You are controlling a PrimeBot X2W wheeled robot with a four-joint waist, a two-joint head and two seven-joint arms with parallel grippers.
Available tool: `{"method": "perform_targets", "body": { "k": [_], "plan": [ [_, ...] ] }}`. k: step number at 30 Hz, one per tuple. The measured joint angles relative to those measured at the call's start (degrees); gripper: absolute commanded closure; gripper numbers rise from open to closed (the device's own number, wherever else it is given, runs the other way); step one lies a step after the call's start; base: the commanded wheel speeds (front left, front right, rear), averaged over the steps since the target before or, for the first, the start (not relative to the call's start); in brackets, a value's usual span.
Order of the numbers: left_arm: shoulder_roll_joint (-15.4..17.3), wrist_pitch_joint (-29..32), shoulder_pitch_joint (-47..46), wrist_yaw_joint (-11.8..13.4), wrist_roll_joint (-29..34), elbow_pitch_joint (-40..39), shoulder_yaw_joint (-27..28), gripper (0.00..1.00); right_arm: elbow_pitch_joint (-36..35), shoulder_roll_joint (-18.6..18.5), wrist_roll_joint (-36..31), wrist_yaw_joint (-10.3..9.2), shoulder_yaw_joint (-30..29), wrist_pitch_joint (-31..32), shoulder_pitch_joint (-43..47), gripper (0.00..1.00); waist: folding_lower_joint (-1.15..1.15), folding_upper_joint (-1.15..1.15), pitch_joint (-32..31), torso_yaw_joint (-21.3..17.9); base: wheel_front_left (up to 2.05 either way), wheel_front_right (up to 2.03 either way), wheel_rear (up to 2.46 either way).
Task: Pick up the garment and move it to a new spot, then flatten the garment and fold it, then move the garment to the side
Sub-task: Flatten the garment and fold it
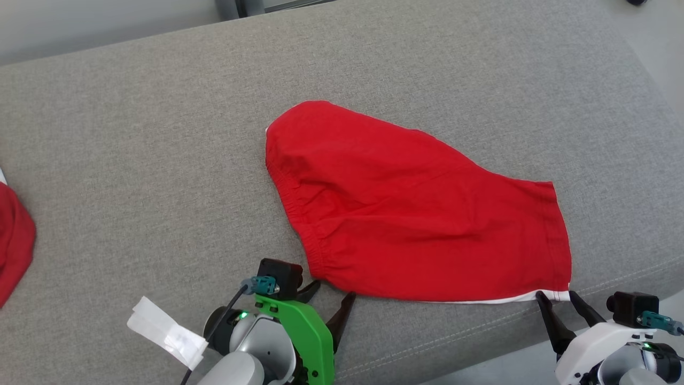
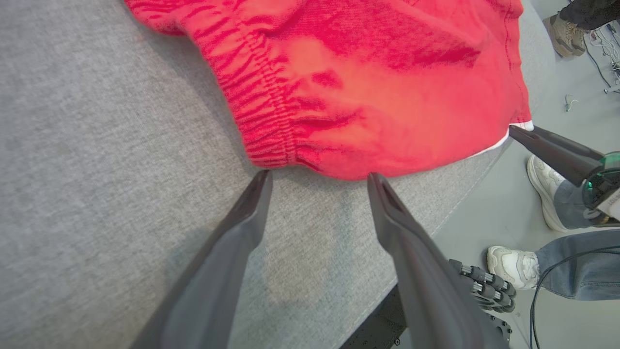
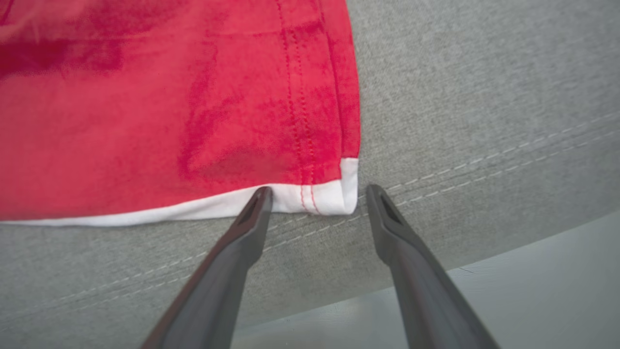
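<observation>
Both jaws wide apart, empty, at smooth red garment (image 1: 417, 214), woven grey surface (image 1: 133, 133)

A grey upholstered surface (image 1: 133, 133) with a stitched seam (image 3: 484, 160) along its edge, pale grey floor (image 3: 533, 271) beyond.

Red garment (image 1: 406, 214), white trim on hem; grey woven cushion (image 1: 133, 149); dark fingers (image 3: 242, 242); green wrist bracket (image 1: 307, 331).
</observation>
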Motion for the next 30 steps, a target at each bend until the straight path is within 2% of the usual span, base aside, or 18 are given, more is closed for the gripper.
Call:
{"method": "perform_targets", "body": {
  "k": [13,20,23,27,30],
  "plan": [
    [-1.2,0.0,-2.6,0.0,0.7,2.9,-0.6,0.00,1.2,-0.5,1.1,0.04,2.0,-0.7,-1.5,0.00,0.00,0.00,0.6,-0.9,0.00,0.00,0.00],
    [-2.0,-0.1,-3.1,0.0,1.0,4.4,-1.1,0.00,1.9,-0.8,1.5,0.04,2.9,-1.1,-2.2,0.15,0.00,0.00,0.7,-1.1,0.00,0.00,0.00],
    [-2.4,-0.6,-3.3,0.0,1.0,4.9,-1.3,0.00,2.1,-1.1,1.6,0.04,3.2,-1.3,-2.5,0.25,0.00,0.00,0.7,-1.2,0.00,0.00,0.00],
    [-2.5,-0.6,-3.9,0.0,1.0,5.5,-1.3,0.00,2.5,-1.4,2.1,0.04,3.6,-1.5,-3.0,0.44,0.00,0.00,0.9,-1.3,0.00,0.00,0.00],
    [-2.6,-1.1,-4.5,0.0,1.0,5.8,-1.3,0.00,2.8,-1.5,2.4,0.03,4.0,-1.6,-3.3,0.45,0.00,0.00,1.0,-1.3,0.00,0.00,0.00]
  ]
}}
